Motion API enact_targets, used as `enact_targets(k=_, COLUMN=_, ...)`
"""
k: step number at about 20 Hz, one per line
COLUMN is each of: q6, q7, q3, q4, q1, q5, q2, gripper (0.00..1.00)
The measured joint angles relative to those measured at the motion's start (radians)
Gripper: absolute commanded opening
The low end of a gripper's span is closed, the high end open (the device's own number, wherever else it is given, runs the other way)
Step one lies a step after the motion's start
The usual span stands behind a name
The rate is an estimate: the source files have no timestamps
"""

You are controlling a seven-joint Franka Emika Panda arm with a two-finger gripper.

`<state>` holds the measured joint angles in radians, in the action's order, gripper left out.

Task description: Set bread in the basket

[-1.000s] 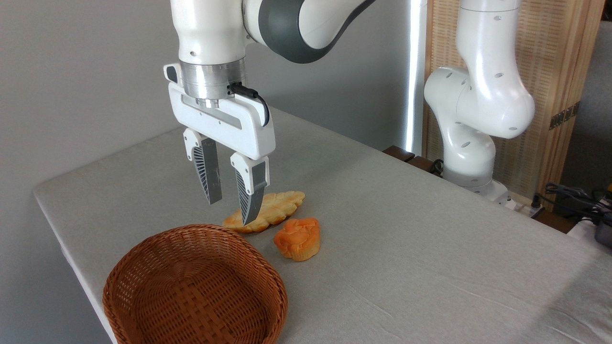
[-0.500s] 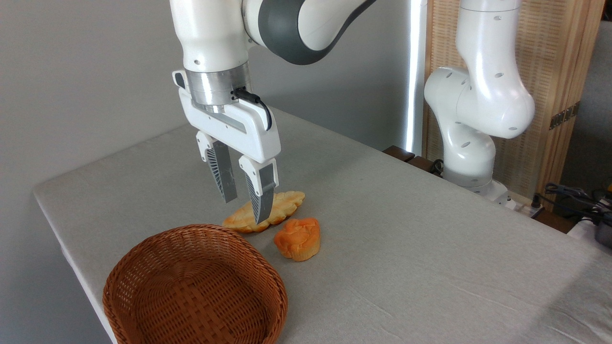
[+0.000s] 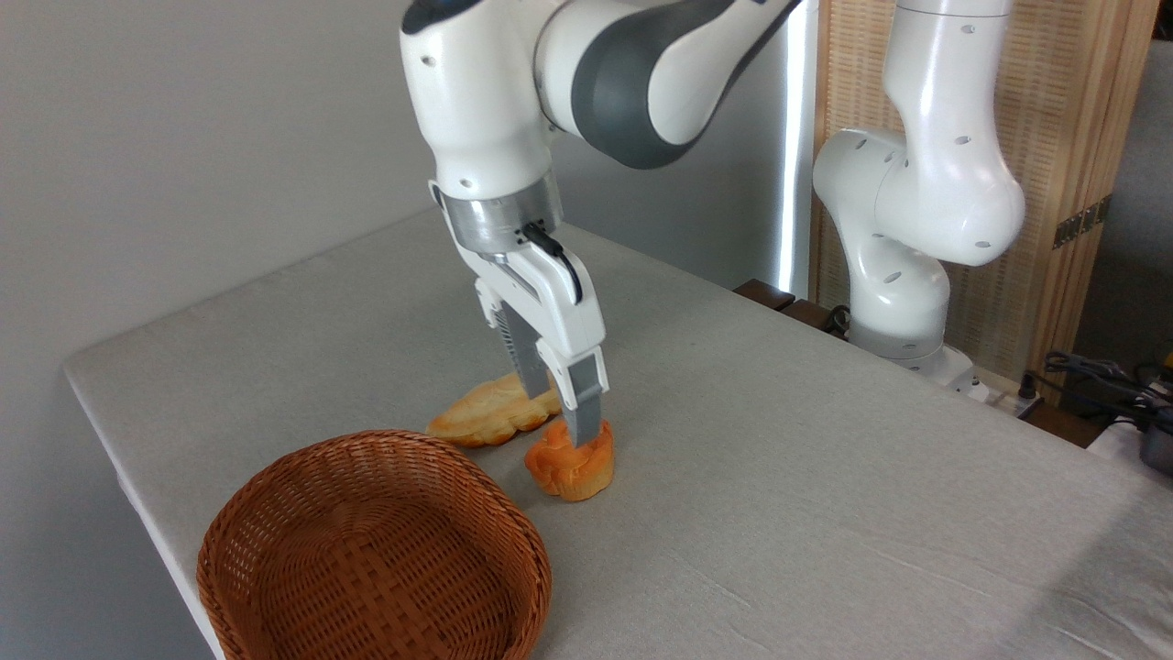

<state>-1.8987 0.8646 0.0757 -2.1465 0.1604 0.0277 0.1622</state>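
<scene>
While the woven wicker basket [image 3: 374, 548] sits empty, the tool [image 3: 563, 423] hovers above the lumpy bun [image 3: 570, 461] at its 2 o'clock, ribbed fingers parted, grip empty.

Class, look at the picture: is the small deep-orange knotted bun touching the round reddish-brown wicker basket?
Apart. The fixed camera shows a strip of grey tablecloth between the small deep-orange knotted bun and the round reddish-brown wicker basket's rim.
</scene>
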Motion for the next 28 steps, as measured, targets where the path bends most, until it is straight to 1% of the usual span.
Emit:
enact_targets(k=3, q6=-0.018, q7=0.013, q3=0.0, q4=-0.033, q1=0.0, q5=0.0, q2=0.005, gripper=1.0)
enact_targets(k=9, q6=-0.09, q7=0.017, q3=-0.001, q4=-0.091, q1=0.007, q5=0.0, q2=0.0, gripper=1.0)
enact_targets(k=14, q6=-0.105, q7=0.031, q3=-0.002, q4=-0.096, q1=0.015, q5=-0.005, q2=-0.005, gripper=1.0)
enact_targets(k=20, q6=-0.119, q7=0.042, q3=-0.002, q4=-0.097, q1=0.015, q5=-0.036, q2=-0.017, gripper=1.0)
enact_targets(k=27, q6=-0.12, q7=0.043, q3=-0.003, q4=-0.097, q1=0.019, q5=-0.036, q2=-0.04, gripper=1.0)
enact_targets(k=28, q6=-0.121, q7=0.043, q3=-0.003, q4=-0.097, q1=0.02, q5=-0.036, q2=-0.041, gripper=0.93)
